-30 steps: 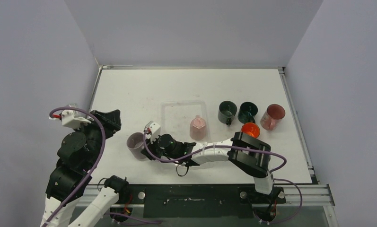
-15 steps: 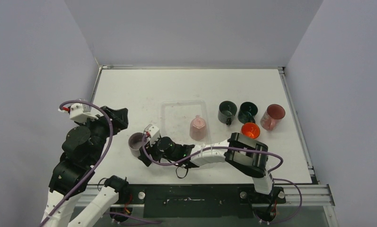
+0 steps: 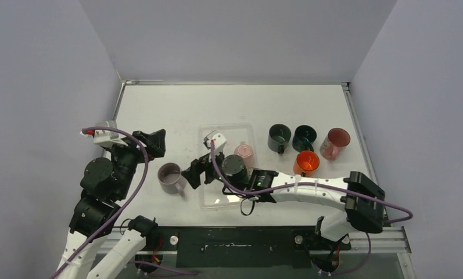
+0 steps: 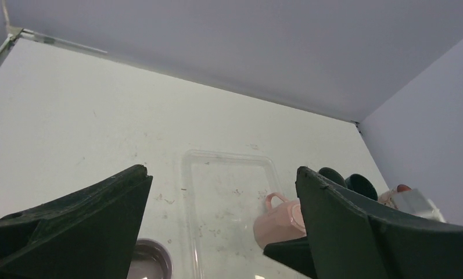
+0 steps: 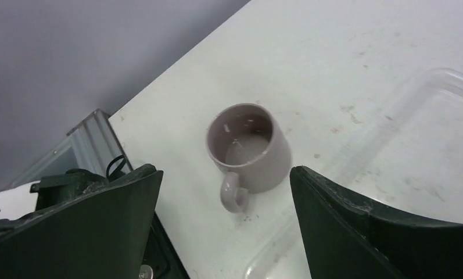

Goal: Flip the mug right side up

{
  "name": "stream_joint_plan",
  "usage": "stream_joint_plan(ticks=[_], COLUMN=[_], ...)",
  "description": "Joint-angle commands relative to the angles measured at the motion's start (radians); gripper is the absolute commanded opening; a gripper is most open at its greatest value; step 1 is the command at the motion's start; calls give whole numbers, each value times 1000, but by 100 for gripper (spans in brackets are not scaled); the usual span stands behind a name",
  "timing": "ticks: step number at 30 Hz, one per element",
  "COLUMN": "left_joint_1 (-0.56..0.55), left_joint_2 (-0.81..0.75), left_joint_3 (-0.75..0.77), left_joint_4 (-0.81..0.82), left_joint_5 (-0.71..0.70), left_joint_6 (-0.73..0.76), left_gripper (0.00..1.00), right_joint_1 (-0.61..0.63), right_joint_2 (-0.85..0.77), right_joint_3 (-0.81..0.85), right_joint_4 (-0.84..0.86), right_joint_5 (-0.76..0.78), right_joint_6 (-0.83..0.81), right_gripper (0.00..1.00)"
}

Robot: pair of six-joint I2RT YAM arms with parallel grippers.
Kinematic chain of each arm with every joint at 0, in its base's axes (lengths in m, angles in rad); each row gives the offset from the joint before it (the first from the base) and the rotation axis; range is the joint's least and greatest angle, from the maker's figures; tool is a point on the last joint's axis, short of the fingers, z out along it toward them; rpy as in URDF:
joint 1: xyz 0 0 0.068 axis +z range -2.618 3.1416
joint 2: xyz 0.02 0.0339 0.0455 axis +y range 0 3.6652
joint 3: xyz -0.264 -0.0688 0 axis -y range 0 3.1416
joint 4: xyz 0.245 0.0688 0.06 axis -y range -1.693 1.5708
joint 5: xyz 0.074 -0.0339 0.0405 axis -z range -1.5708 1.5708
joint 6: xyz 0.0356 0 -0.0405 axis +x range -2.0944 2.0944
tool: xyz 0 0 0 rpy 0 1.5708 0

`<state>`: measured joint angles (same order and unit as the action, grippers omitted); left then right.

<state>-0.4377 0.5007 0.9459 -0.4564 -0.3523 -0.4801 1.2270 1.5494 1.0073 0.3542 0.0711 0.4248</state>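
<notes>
A mauve mug [image 3: 169,177] stands upright on the table, mouth up, left of the clear tray [image 3: 223,125]. The right wrist view shows this mug [image 5: 249,150] empty, handle toward the camera. My right gripper [image 3: 193,173] hangs open just right of it, apart from it, over the tray's left edge; its jaws [image 5: 223,173] hold nothing. My left gripper [image 3: 155,141] is open above and behind the mug, jaws [image 4: 221,170] wide and empty. A pink mug [image 3: 243,152] stands mouth down in the tray, partly hidden by the right arm.
Right of the tray stand two dark green mugs [image 3: 279,137] [image 3: 304,138], a translucent red cup [image 3: 335,143] and an orange cup [image 3: 307,161]. The right arm lies across the tray's near half. Walls enclose the table on three sides.
My right gripper opened, let go of the mauve mug and drew back rightward over the tray. The left gripper opened wider and shifted right. The mug stays standing upright.
</notes>
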Motion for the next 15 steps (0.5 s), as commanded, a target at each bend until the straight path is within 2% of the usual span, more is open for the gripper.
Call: stream_joint_plan(ticks=[1,5,7,10,11,15], left_joint_1=[5,4,4,2,2,-4], left_joint_2=[26,102,145,236,283,385], left_joint_3=[4,23,30,62,71,61], left_joint_4=[118,84,76,25,14,37], left_joint_5=[146,174,225,299,329,470], left_joint_6=[104,101,91,69,61,47], left_gripper=[97,97,98,100,95,95], right_joint_1=[-55,-141,-208,-292,-316,-394], right_joint_2=[-179,-311,-352,-378,-372,-285], right_joint_3=[-71,-108,-108,-100,-90,-23], right_joint_4=[-222,-489,-615,-738,-756,-809], right_joint_5=[228,404,429,421,399,324], right_joint_6=[101,258,333,397,404,424], right_gripper=[84,84,84,83,83,79])
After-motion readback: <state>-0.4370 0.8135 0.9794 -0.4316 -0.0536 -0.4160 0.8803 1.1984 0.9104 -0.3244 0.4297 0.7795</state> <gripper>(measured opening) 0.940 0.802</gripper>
